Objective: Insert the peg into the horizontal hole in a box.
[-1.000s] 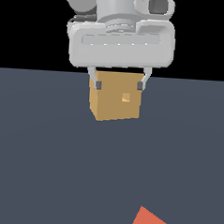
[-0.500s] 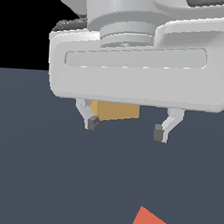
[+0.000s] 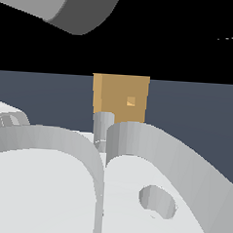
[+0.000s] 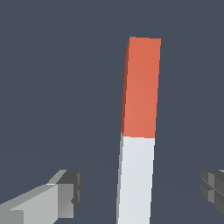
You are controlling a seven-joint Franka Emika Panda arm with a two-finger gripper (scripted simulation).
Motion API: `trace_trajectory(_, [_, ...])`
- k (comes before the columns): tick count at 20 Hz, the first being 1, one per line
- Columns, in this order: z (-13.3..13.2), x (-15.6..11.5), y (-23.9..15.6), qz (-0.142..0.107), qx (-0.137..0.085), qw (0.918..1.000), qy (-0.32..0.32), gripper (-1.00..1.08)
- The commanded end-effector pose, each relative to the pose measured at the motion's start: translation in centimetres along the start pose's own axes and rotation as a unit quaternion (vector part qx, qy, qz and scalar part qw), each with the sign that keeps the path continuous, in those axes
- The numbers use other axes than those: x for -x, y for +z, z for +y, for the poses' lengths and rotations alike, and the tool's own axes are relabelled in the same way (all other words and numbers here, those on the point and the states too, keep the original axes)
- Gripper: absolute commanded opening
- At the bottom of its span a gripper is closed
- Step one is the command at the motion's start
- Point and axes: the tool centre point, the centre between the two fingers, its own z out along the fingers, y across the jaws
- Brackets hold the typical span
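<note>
Exterior view low, arm (image 3: pixel 60 193) close before it, wrist view facing floor (image 4: pixel 52 87)

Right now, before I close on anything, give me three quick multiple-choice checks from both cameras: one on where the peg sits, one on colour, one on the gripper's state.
1. Where is the peg relative to the gripper in the wrist view?
A. Between the two fingers, untouched
B. Clamped in the fingers
C. Outside both fingers

2. Which colours does the peg show?
A. All tan
B. Orange-red and whitish-grey
C. Blue and black

3. How do the jaws stand?
A. Shut on the peg
B. Shut on nothing
C. Open

Answers:
1 A, clear gaps separate the peg from each of the fingers.
2 B, one part is orange-red, the other pale.
3 C, the fingers sit wide apart on either side.

The box and its hole show only in the exterior view, with the arm filling the foreground.
</note>
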Motion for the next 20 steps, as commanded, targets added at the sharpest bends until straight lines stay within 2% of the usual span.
trace_trajectory(1, [0.4,1.8,0.7,0.000,-0.001,0.9998,0.019,1.00])
trace_trajectory(5, [0.5,3.1,1.2,0.000,-0.003,0.9995,0.032,1.00])
trace_trajectory(12, [0.4,3.1,1.5,-0.001,-0.003,0.9995,0.031,1.00])
trace_trajectory(20, [0.3,3.0,5.2,0.000,-0.003,0.9995,0.031,1.00])
